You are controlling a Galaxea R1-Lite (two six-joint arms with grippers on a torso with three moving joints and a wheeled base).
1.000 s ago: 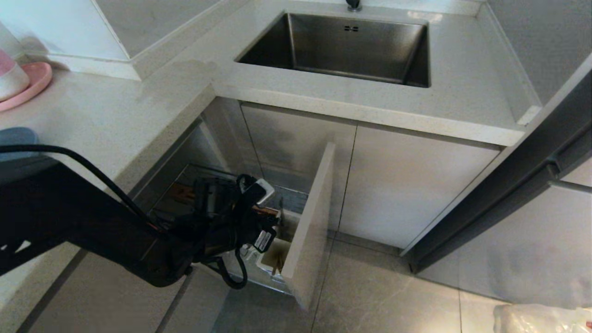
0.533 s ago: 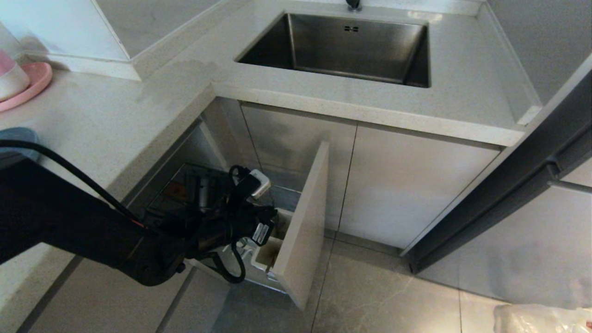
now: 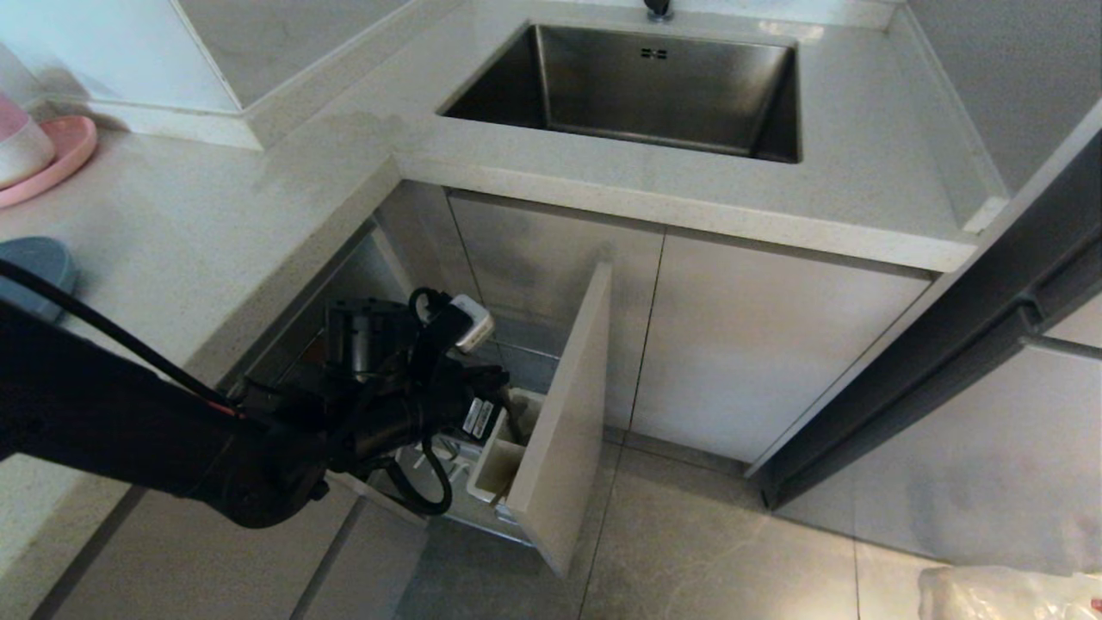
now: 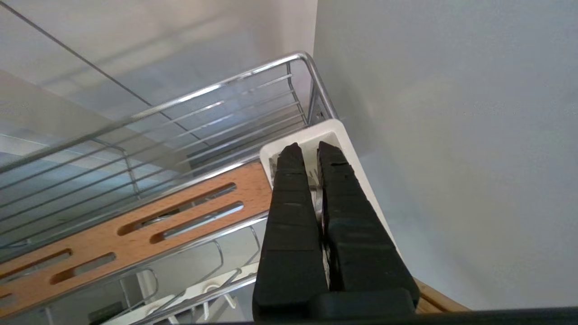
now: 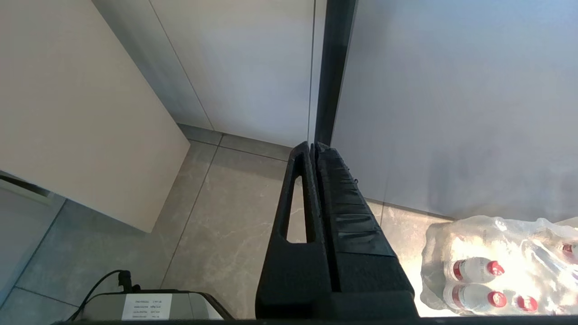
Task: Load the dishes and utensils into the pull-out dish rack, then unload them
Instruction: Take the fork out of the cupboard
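Hanging over the white utensil cup [image 4: 316,140] at the dish rack's [image 4: 149,212] front corner, the left gripper [image 4: 309,155] is kept clenched, seemingly pinching a slim silver utensil [image 4: 319,203] for lifting out; the right gripper [image 5: 314,151] is parked closed.

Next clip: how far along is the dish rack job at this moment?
Done: the pull-out dish rack stands open. In hand: the left gripper, jaws shut, hangs over the white utensil cup; whether the silver glint between them is gripped, I cannot tell. Left: the wooden bar has empty slots and the pale-blue plate sits on the counter, so the phase is unclear. The right gripper is parked, shut.
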